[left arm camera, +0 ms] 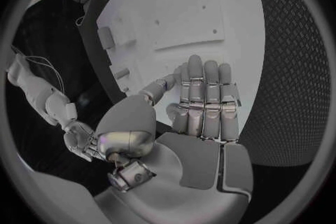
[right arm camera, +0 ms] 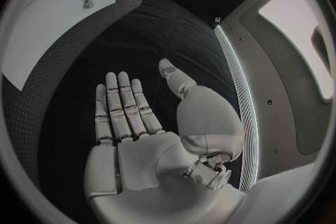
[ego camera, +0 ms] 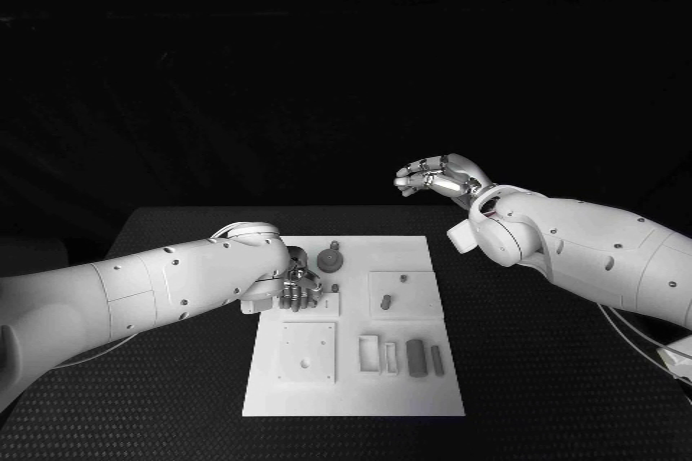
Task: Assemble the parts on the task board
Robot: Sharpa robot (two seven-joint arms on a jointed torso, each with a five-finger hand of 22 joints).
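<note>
Partly hidden: task board under left hand.

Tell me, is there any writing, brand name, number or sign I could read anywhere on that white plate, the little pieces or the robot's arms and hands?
None: no readable text stands anywhere.
Task board: plain white, with recesses and holes only, no label.
Parts: bare grey pieces, unmarked.
Left hand and right hand: bare metal, no brand visible.
White arms: small dark dots only, no letters or numbers.
</note>
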